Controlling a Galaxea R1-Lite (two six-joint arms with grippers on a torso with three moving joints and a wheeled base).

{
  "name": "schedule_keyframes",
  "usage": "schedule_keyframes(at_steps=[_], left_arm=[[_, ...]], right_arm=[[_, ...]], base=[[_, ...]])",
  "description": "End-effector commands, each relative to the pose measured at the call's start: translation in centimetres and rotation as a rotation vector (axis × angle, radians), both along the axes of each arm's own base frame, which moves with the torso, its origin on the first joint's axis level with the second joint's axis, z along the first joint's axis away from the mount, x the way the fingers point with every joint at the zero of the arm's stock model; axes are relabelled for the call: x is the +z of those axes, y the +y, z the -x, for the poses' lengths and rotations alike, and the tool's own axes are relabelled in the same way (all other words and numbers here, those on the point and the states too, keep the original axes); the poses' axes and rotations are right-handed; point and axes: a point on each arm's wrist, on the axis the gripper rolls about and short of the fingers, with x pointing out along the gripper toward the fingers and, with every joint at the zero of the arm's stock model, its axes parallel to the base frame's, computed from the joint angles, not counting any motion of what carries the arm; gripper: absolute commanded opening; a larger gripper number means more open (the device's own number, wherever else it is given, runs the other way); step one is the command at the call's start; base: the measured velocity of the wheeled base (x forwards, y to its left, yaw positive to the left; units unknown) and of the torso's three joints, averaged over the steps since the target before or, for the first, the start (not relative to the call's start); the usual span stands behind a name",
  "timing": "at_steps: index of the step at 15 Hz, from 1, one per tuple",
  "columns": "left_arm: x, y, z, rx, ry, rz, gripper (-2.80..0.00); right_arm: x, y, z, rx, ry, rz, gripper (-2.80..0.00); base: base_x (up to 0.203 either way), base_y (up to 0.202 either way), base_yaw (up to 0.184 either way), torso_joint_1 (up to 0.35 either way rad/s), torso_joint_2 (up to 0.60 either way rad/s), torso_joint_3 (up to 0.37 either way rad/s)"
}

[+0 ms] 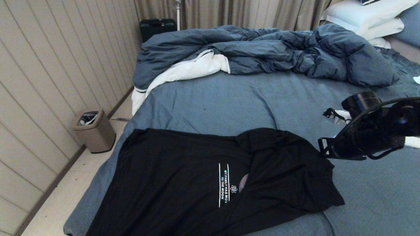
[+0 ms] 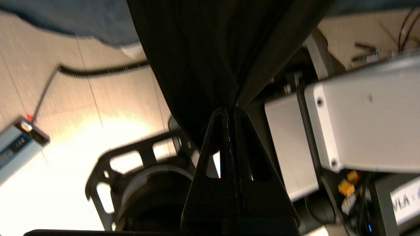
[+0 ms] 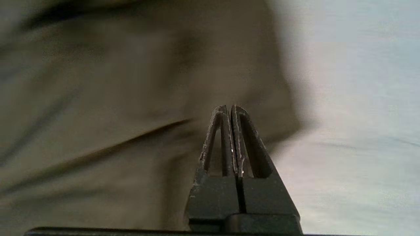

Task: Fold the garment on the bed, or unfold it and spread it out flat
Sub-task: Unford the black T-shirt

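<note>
The garment, a black T-shirt with white lettering, lies on the bed near its front edge. Its right part is folded over onto its middle. Part of it runs out of the head view at the bottom. In the left wrist view my left gripper is shut on a gathered fold of the black garment, which hangs taut above the floor; this gripper is outside the head view. My right arm hovers just right of the garment. My right gripper is shut with nothing in it.
A bunched dark-blue duvet with white lining lies across the far side of the bed, with white pillows at the far right. A brown bin stands on the floor by the panelled wall. The robot's grey base is close to my left gripper.
</note>
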Motion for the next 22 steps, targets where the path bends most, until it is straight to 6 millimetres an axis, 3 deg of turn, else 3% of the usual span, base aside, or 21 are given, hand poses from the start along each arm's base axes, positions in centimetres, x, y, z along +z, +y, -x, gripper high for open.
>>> schedule_keyframes(at_steps=[1, 3, 4, 7, 14, 22], left_arm=[[-0.1, -0.3, -0.6, 0.005, 0.022, -0.011, -2.80], [-0.1, -0.7, -1.3, 0.008, 0.038, -0.014, -2.80], [-0.1, -0.8, -1.6, 0.011, 0.046, -0.014, -2.80], [0.4, -0.9, -2.0, 0.029, 0.014, -0.003, -2.80], [0.4, -1.0, -2.1, 0.037, 0.003, -0.006, -2.80], [0.2, -1.0, -2.1, 0.036, 0.007, -0.004, -2.80]], right_arm=[[1.2, 3.1, 1.0, 0.099, -0.025, -0.005, -2.80], [1.9, 6.7, 2.1, 0.215, -0.006, -0.012, -2.80], [2.1, 8.2, 2.7, 0.262, 0.011, -0.011, 0.00], [2.2, 10.3, 2.3, 0.315, 0.026, -0.007, 0.00], [-1.8, 11.9, -2.9, 0.270, 0.096, 0.077, 0.00], [-3.2, 12.6, -3.2, 0.281, 0.132, 0.092, 0.00]], base=[[0.000, 0.000, 0.000, 0.000, 0.00, 0.000], [0.000, 0.000, 0.000, 0.000, 0.00, 0.000], [0.000, 0.000, 0.000, 0.000, 0.00, 0.000], [0.000, 0.000, 0.000, 0.000, 0.00, 0.000], [0.000, 0.000, 0.000, 0.000, 0.00, 0.000], [0.000, 0.000, 0.000, 0.000, 0.00, 0.000]])
